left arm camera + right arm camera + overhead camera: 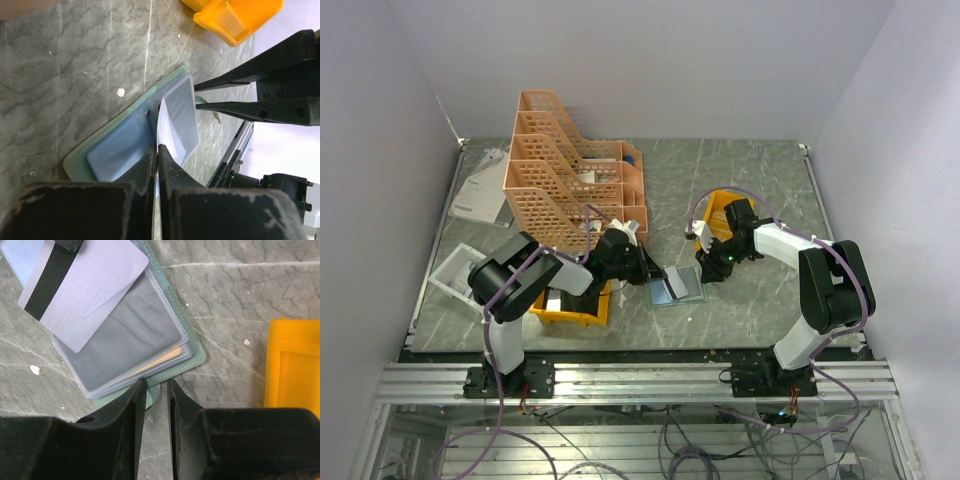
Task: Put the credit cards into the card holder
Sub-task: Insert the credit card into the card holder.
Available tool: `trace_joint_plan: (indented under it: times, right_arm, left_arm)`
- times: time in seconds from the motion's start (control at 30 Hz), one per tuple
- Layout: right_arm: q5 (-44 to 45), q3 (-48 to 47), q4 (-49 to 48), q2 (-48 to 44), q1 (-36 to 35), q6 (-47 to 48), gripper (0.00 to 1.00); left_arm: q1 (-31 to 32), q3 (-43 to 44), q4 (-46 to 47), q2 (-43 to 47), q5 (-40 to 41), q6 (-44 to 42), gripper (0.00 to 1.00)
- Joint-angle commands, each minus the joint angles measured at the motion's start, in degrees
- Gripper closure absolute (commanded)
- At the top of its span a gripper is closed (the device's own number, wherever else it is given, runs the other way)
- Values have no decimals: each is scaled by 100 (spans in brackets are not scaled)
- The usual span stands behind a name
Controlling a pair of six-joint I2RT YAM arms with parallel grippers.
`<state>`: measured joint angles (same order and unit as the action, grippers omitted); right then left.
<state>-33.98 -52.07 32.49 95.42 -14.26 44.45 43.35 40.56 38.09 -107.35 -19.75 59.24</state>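
The grey-green card holder point(685, 292) lies open on the table between both arms, its clear sleeves up point(135, 335). My left gripper point(158, 146) is shut on a whitish credit card point(169, 131), edge-on above the holder point(112, 147). In the right wrist view this card point(95, 285) shows a black stripe and lies tilted over the sleeves. An orange-tan card point(161, 359) sits inside a sleeve. My right gripper point(156, 382) is narrowly open at the holder's right edge, its jaws either side of the green snap tab point(154, 392). Its fingers point(245, 107) show in the left wrist view.
A yellow bin point(720, 212) stands just behind the right gripper point(712, 268), also in the right wrist view point(295, 365). Another yellow bin point(575, 308) lies under the left arm. The peach lattice rack point(560, 170) stands at the back left, white trays point(470, 195) beside it.
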Motion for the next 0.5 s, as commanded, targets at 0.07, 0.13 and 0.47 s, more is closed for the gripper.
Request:
trace_joint_plan:
  times: [0.07,0.13,0.47]
  right_arm:
    - [-13,-110,71,30,-37,46,76]
    - [-17,-110,69,36,-41,46,76]
    - [-13,-120,73,17,-41,47,76]
  left_arm:
    - [167,-23,-1585,-108,33,202,90]
    - [171,-74,-1593,-15,37,193,87]
    - [372,362,-2370,175,445,-355,78]
